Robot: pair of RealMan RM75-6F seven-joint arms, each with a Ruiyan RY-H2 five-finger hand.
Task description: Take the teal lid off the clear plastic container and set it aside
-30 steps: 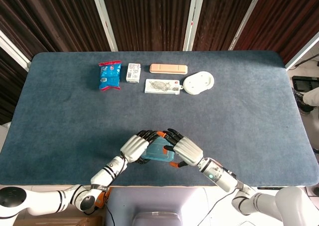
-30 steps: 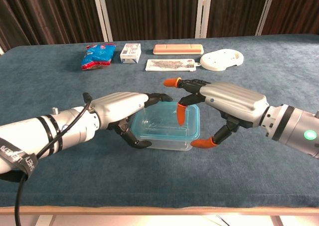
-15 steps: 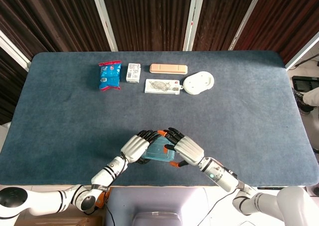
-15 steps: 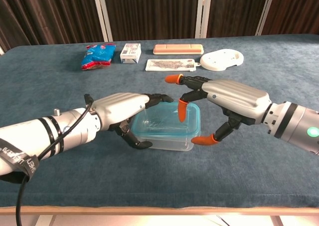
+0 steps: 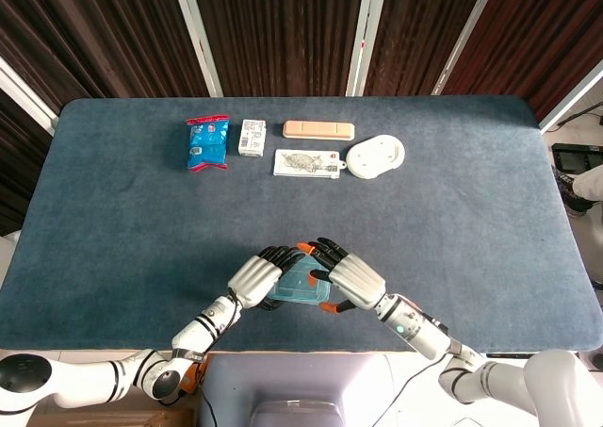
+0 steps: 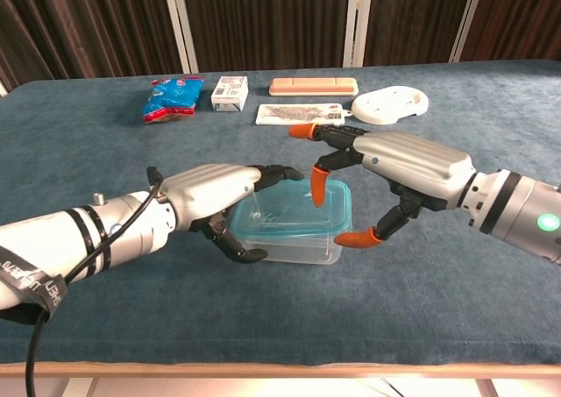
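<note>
The clear plastic container with its teal lid on top sits near the table's front edge; the lid shows between both hands in the head view. My left hand clasps the container's left end, fingers arched over the lid and thumb curled against the front wall. My right hand hovers over the right end with fingers spread. One orange fingertip points down at the lid's top. The thumb tip lies beside the front right corner. Whether either tip touches is unclear. The same hands appear as left hand and right hand.
Along the far side of the blue table lie a blue snack packet, a small white box, a long beige box, a flat printed packet and a white round object. The front edge runs just below my arms.
My right hand has shifted slightly up and toward the table's far side, its thumb tip now nearer the front right corner. The left hand and the container have stayed put.
</note>
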